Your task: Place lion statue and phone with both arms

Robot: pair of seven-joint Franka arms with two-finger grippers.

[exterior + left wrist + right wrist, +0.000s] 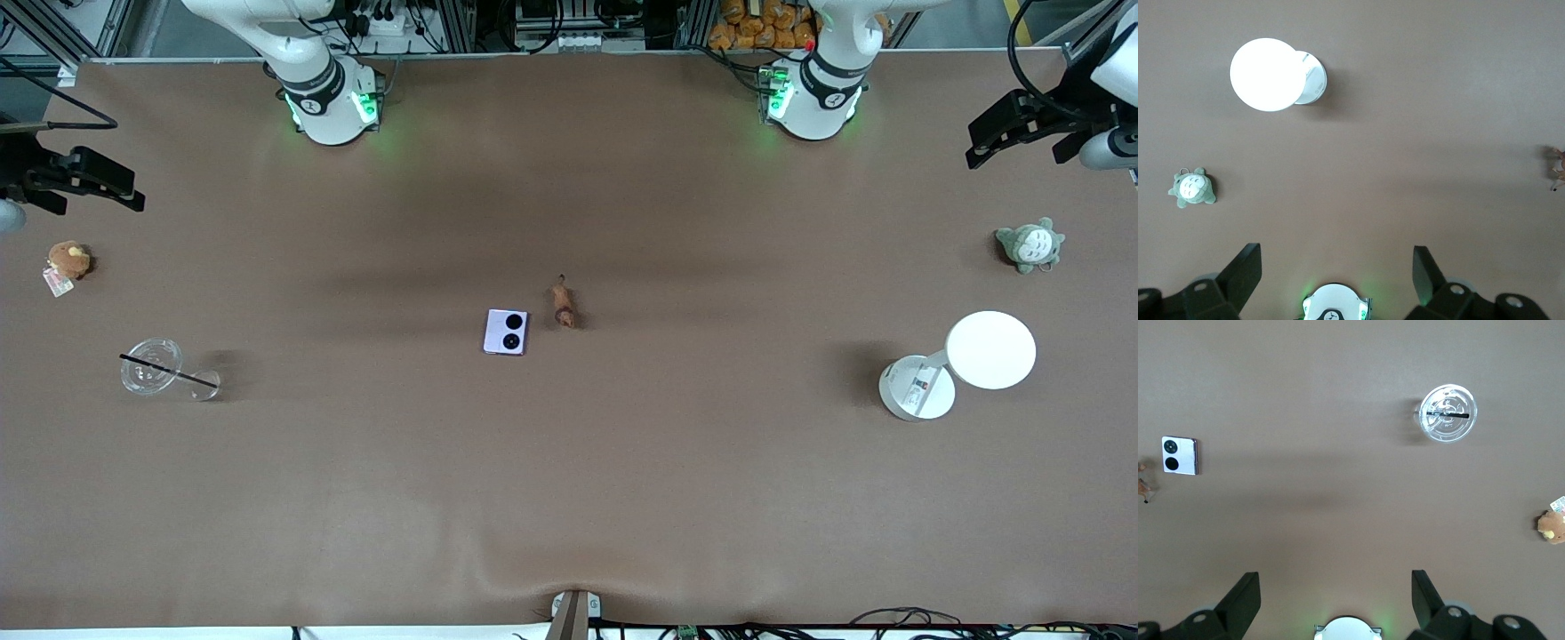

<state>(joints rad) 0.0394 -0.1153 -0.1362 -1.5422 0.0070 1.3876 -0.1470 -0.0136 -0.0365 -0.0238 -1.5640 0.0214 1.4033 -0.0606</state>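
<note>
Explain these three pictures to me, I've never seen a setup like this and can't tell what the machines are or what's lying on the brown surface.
These are two robot arms bolted along one edge of a brown table. The big picture looks down from a high camera facing them; the other two come from cameras on each arm's wrist. Each arm ends in a two-fingered end effector: the left end effector and the right end effector are both open, hold nothing, and wait raised over their own ends of the table. In the middle lie a lavender phone and, beside it, a tiny lion statue. Toward the left arm's end are a white lamp and a grey-green plush; toward the right arm's end, a clear cup with a straw and a brown plush.
</note>
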